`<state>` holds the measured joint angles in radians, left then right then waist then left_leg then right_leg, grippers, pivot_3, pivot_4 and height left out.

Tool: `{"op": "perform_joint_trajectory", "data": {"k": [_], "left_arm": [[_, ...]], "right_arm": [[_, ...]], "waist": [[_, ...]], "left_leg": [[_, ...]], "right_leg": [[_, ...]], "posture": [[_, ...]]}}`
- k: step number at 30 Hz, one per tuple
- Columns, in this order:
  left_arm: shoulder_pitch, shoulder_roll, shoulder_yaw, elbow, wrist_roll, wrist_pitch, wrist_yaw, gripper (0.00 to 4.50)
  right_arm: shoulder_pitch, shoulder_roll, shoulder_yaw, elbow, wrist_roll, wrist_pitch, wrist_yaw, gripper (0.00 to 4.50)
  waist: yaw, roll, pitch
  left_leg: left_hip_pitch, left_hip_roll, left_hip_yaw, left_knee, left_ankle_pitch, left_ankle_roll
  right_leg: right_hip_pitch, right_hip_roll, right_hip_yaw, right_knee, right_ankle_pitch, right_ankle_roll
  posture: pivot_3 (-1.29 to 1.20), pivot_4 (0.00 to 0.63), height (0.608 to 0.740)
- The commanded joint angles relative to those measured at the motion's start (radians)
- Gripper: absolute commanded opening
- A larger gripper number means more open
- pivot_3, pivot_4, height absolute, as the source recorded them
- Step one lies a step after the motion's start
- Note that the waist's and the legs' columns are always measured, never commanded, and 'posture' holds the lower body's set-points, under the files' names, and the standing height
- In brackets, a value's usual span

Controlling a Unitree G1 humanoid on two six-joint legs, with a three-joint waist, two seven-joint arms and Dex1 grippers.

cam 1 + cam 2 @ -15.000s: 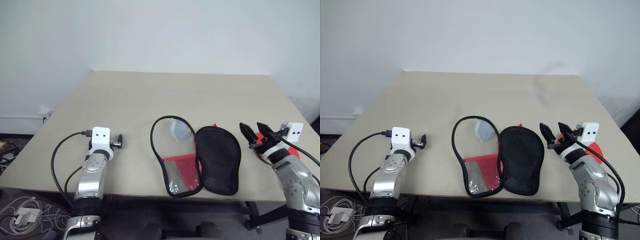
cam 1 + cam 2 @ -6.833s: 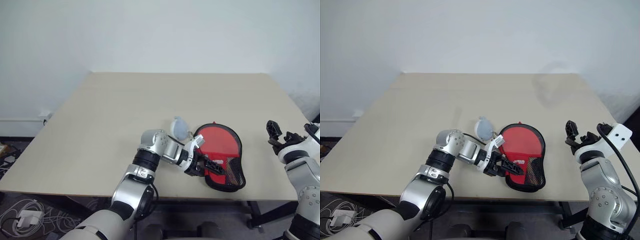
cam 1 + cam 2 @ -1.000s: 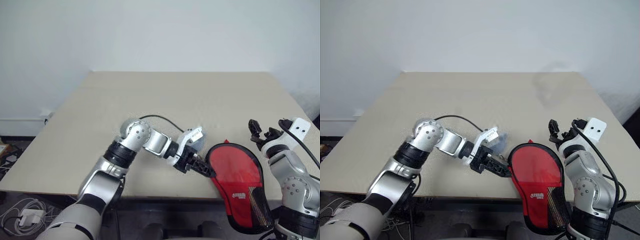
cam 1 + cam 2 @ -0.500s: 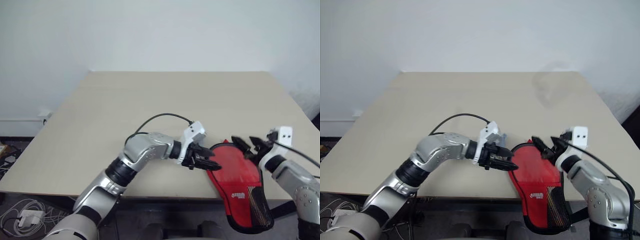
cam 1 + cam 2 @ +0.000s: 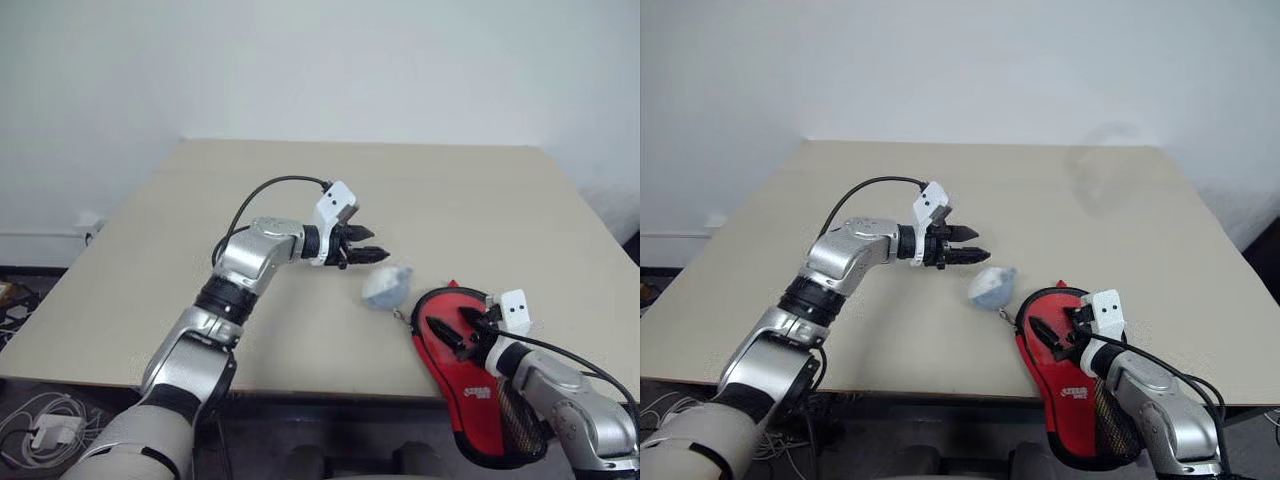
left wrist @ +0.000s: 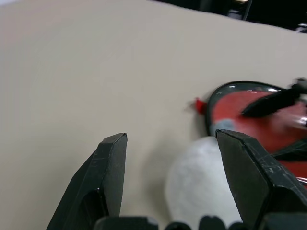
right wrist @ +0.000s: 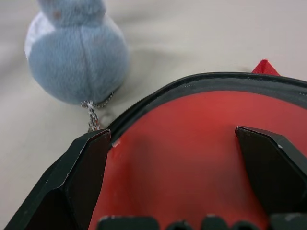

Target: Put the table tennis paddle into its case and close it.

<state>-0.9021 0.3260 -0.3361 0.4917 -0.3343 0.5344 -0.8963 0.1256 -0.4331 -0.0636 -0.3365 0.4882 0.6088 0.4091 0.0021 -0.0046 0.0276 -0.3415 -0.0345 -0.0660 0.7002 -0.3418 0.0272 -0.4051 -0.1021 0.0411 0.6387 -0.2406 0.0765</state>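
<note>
The red case (image 5: 478,372) with black piping lies at the table's front right, its mesh narrow end (image 5: 515,425) hanging past the front edge. My right gripper (image 5: 452,326) hovers open just over the case's round red part (image 7: 182,143), a finger on each side in the right wrist view. My left gripper (image 5: 372,247) is open over bare table, to the left of the case and farther back, apart from it and pointing toward it (image 6: 259,115). The table tennis paddle is hidden.
A small pale bluish plush lump (image 5: 387,287) lies on the beige table (image 5: 300,180) at the case's left rim, joined to it by a short chain (image 7: 91,117). The table's front edge runs under the case. A white wall stands behind.
My left gripper has drawn away from the case's left rim, up and back toward the left, uncovering the plush lump. My right gripper has come down over the case's round part.
</note>
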Motion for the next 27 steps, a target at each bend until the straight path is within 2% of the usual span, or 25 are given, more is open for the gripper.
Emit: {"op": "perform_joint_trajectory", "data": {"k": [1,7,11,18,25,27], "left_arm": [[-0.017,-0.026,-0.012,0.029,0.064,-0.065,-0.036,3.08],[0.082,-0.017,-0.044,-0.055,0.079,-0.087,-0.194,3.08],[0.108,0.0,-0.079,-0.046,0.134,-0.073,-0.236,3.08],[0.095,-0.047,-0.078,0.058,0.215,-0.124,-0.197,3.08],[0.073,-0.118,-0.022,0.131,0.192,-0.124,-0.213,3.08],[0.054,-0.142,0.014,0.172,0.18,-0.104,-0.188,2.7]], "right_arm": [[0.008,0.029,0.005,0.104,-0.048,-0.024,-0.019,4.5],[0.018,0.024,0.009,0.148,-0.109,-0.061,-0.024,4.5],[0.022,0.031,0.011,0.161,-0.134,-0.074,-0.028,4.5],[0.02,0.04,0.021,0.18,-0.173,-0.086,-0.035,4.5],[-0.008,0.054,0.017,0.205,-0.189,-0.085,-0.038,4.5],[-0.009,0.057,0.018,0.208,-0.193,-0.085,-0.037,4.5]], "waist": [[0.0,-0.003,0.0],[0.001,-0.006,-0.002],[0.007,-0.011,-0.003],[0.007,-0.013,-0.005],[0.007,-0.018,-0.008],[0.007,-0.018,-0.008]], "left_leg": [[0.0,0.0,0.0,0.0,0.0,0.0],[0.001,0.0,0.0,0.0,0.0,0.0],[0.001,0.0,-0.001,0.001,0.0,0.0],[0.002,0.0,-0.002,0.001,0.0,0.0],[0.003,0.0,-0.002,0.001,0.0,0.0],[0.004,0.0,-0.003,0.001,0.0,0.0]], "right_leg": [[0.0,0.0,0.0,0.0,0.0,0.0],[0.001,0.0,0.0,0.0,0.0,0.0],[0.002,0.0,0.0,0.0,0.0,0.0],[0.005,0.0,-0.002,-0.001,0.0,0.0],[0.006,0.0,-0.002,-0.001,0.0,0.0],[0.007,0.0,-0.002,-0.001,0.0,0.0]], "posture": [[0.0,0.0,0.716],[0.0,0.0,0.716],[0.0,0.0,0.716],[0.0,0.0,0.716],[0.0,0.0,0.716],[0.0,0.0,0.716]]}}
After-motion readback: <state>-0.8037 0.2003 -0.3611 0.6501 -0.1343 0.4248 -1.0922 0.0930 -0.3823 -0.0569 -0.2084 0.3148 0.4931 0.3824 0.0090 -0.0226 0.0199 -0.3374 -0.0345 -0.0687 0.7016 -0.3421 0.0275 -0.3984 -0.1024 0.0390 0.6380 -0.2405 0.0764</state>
